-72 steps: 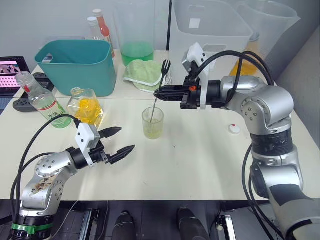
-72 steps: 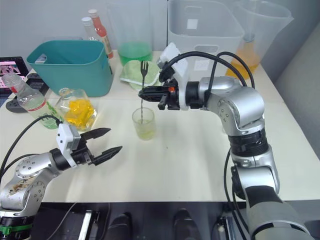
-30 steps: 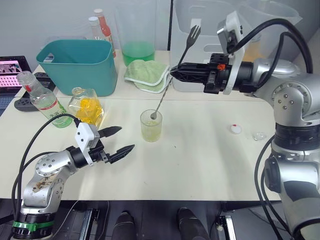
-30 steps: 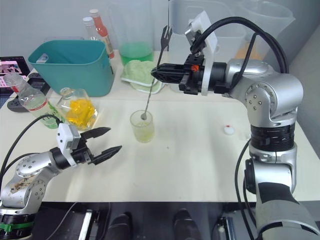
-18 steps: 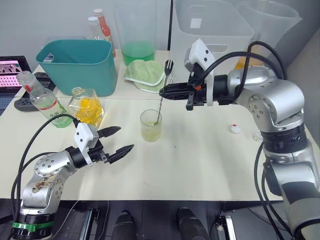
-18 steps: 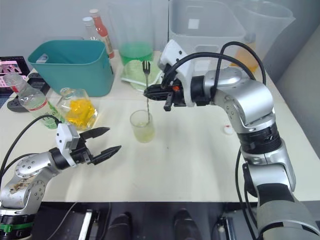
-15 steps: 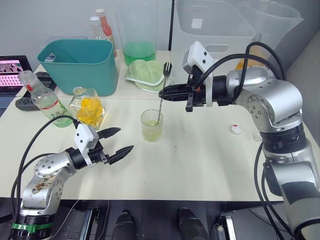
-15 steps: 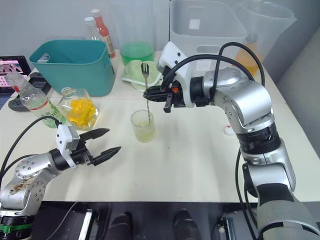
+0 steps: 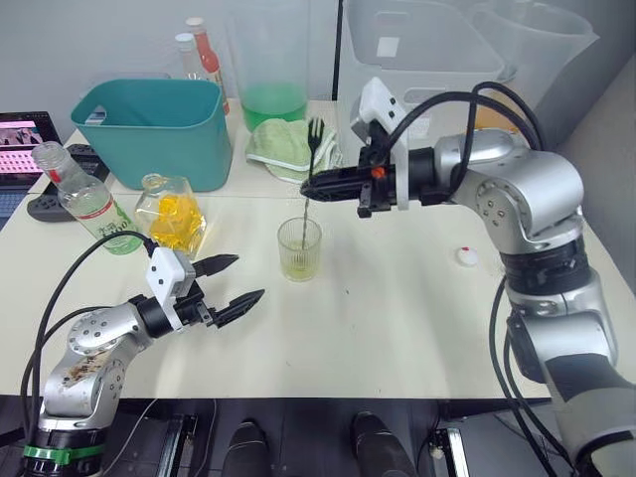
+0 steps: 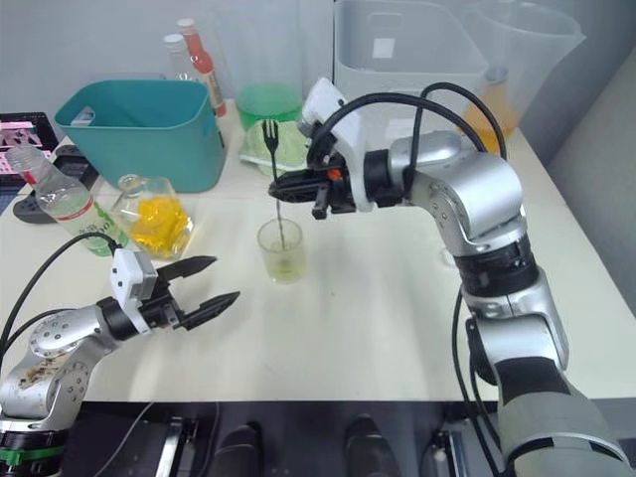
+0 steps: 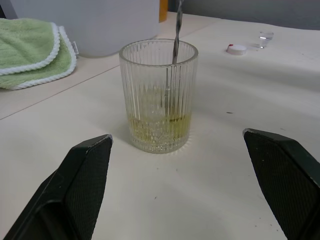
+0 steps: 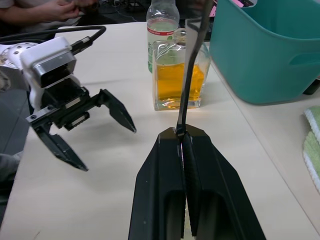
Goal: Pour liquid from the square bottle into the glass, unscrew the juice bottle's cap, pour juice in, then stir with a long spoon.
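Cream table (image 9: pixel 397 318): the right gripper (image 9: pixel 310 186), clenched on the long spoon (image 9: pixel 308 179), has swung left, stirring the glass (image 9: pixel 299 248); left gripper (image 9: pixel 231 280) idles open.

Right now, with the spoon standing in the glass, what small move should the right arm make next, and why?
Probably a small stirring circle. The right gripper is shut on the long spoon, whose lower end reaches into the glass and into the shallow yellow liquid. The left gripper hangs open, apart from the glass.
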You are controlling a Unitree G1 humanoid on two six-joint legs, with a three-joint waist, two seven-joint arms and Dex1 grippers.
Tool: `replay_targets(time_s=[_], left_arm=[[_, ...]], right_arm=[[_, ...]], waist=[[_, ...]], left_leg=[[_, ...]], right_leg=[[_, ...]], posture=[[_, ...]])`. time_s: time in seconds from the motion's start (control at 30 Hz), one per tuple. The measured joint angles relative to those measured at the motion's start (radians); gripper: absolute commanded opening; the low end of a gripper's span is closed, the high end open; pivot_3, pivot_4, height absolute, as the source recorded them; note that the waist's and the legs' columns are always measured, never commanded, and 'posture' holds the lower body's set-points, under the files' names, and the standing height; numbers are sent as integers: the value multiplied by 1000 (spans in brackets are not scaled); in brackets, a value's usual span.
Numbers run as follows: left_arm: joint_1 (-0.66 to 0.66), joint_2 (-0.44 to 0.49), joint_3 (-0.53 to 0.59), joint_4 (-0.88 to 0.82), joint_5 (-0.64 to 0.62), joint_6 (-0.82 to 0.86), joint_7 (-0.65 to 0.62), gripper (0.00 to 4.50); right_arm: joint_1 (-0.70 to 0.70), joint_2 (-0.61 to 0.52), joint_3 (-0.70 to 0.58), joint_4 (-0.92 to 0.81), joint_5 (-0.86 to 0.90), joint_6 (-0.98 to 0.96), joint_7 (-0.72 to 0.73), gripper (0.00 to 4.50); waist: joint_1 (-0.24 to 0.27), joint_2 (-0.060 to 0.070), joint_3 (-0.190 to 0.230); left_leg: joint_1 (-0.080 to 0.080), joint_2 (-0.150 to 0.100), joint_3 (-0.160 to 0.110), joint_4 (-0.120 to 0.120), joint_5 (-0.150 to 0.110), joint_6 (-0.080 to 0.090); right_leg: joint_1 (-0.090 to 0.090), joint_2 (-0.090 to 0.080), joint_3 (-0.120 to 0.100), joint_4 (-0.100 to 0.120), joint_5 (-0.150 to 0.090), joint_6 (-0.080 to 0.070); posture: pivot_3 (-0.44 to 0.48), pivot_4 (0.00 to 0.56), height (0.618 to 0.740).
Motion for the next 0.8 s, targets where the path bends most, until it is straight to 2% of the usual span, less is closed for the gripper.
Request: replay_targets(time_s=[0.23, 0.53, 0.8], left_arm=[[6, 0, 2, -2, 0, 0, 5, 4436], [6, 0, 2, -6, -1, 0, 0, 4436], [-11, 6, 3, -1, -2, 0, -19, 4436]], right_arm=[[-8, 27, 21, 74, -79, -133, -12, 0], [-5, -44, -53, -32, 21, 22, 42, 0], [-5, -60, -173, -78, 114, 86, 5, 0]], waist=[[7, 0, 0], [20, 0, 0], [21, 0, 0]], left_leg=[[0, 0, 0, 0, 0, -1], [0, 0, 0, 0, 0, -1], [0, 0, 0, 0, 0, -1]], right_leg=[[0, 0, 0, 0, 0, 0], [0, 0, 0, 0, 0, 0], [0, 0, 0, 0, 0, 0]], posture=[[0, 150, 732], [0, 150, 732], [0, 150, 732]])
